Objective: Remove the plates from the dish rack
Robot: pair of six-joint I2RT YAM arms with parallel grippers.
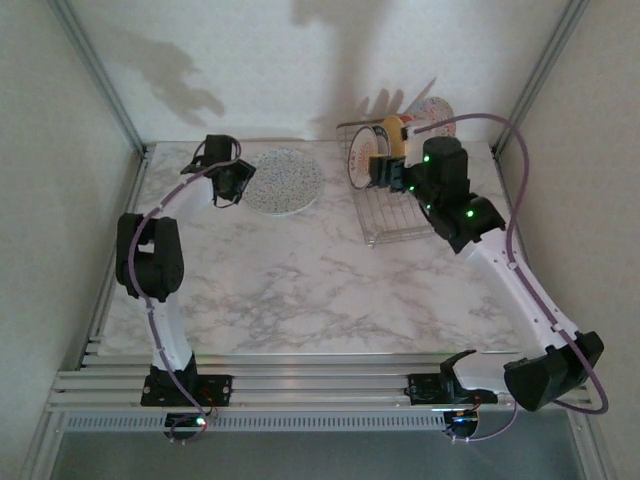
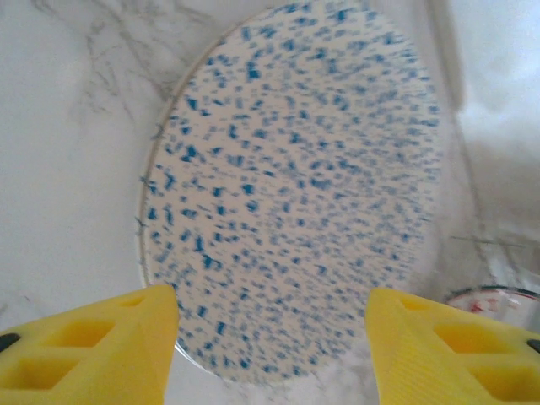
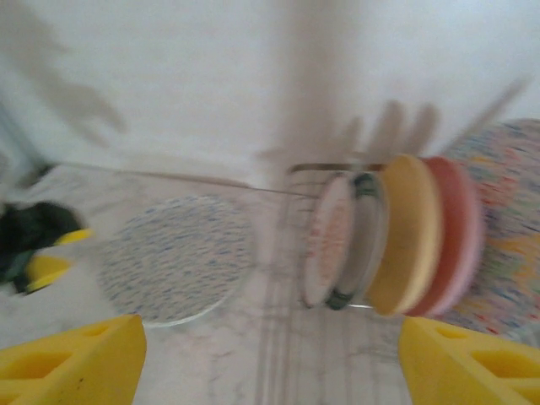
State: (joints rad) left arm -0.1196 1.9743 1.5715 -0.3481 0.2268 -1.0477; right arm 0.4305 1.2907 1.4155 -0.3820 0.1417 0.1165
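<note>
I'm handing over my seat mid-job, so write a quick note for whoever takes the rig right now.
Left gripper: open, above the round blue-speckled plate lying flat on the marble table.
Right gripper: open, empty, facing the silver wire dish rack.
Done: speckled plate unloaded.
Left to do: white orange-motif plate, white plate with dark green rim, yellow plate, pink-red plate, multicolour floral plate, all upright in the rack.

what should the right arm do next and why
Probably ease the right pincer forward onto the white orange-motif plate: its jaws are open and empty, and that plate stands nearest in the dish rack, upright with others.
</note>
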